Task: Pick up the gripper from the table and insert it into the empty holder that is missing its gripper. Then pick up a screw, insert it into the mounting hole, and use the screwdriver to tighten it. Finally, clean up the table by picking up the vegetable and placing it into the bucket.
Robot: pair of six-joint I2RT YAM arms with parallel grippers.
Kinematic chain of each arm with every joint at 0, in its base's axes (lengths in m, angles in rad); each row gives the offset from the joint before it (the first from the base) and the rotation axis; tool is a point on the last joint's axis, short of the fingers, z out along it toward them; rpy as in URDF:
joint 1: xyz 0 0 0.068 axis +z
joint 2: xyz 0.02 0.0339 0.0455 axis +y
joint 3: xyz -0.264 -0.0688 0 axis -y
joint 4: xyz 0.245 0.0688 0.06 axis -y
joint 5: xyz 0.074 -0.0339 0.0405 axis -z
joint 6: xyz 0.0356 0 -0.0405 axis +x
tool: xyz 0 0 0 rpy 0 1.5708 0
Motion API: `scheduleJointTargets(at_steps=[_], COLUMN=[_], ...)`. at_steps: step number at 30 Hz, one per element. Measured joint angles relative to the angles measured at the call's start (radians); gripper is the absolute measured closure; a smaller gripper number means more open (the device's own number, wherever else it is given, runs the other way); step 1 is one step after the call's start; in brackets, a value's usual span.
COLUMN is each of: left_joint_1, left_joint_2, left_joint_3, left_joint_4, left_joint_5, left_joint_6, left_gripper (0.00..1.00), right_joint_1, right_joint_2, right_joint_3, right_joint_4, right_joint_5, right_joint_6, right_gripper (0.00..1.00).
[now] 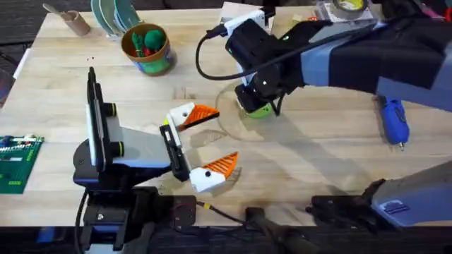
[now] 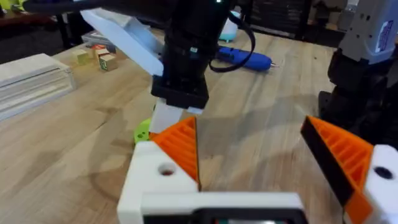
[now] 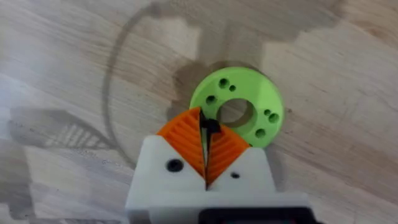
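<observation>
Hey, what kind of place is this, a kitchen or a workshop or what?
Likely a robotics lab or workshop bench: a wooden table holding a blue screwdriver, a green circuit board and a lime-green disc.

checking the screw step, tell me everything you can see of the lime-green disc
The lime-green disc is a flat round ring of matte plastic with a large centre hole and small holes clustered on opposite sides of its face. It lies flat on the wooden table, mid-table. The right pincer is right over its near edge, shut on a small dark screw poised by the centre hole. From overhead the right arm covers most of it; whether the screw touches the disc is unclear.
</observation>
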Motion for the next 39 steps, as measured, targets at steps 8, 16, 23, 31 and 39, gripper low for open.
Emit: scheduleJointTargets(at_steps=[8,16,23,31,39], left_joint_1=[0.0,0.0,0.0,0.0,0.0], left_joint_2=[0.0,0.0,0.0,0.0,0.0], left_joint_3=[0.0,0.0,0.0,0.0,0.0], left_joint_4=[0.0,0.0,0.0,0.0,0.0], left_joint_5=[0.0,0.0,0.0,0.0,0.0], left_joint_6=[0.0,0.0,0.0,0.0,0.0], left_gripper=[0.009,0.008,0.008,0.009,0.008], right_joint_1=[0.0,0.0,0.0,0.046,0.178], right_joint_2=[0.0,-0.015,-0.016,-0.031,-0.03], right_joint_3=[0.096,0.355,0.563,0.657,0.657], right_joint_4=[-0.108,-0.266,-0.361,-0.428,-0.436], right_joint_5=[0.035,0.027,-0.129,-0.362,-0.344], right_joint_6=[-0.055,-0.157,-0.29,-0.429,-0.469], right_gripper=[0.994,0.994,0.994,0.994,0.994])
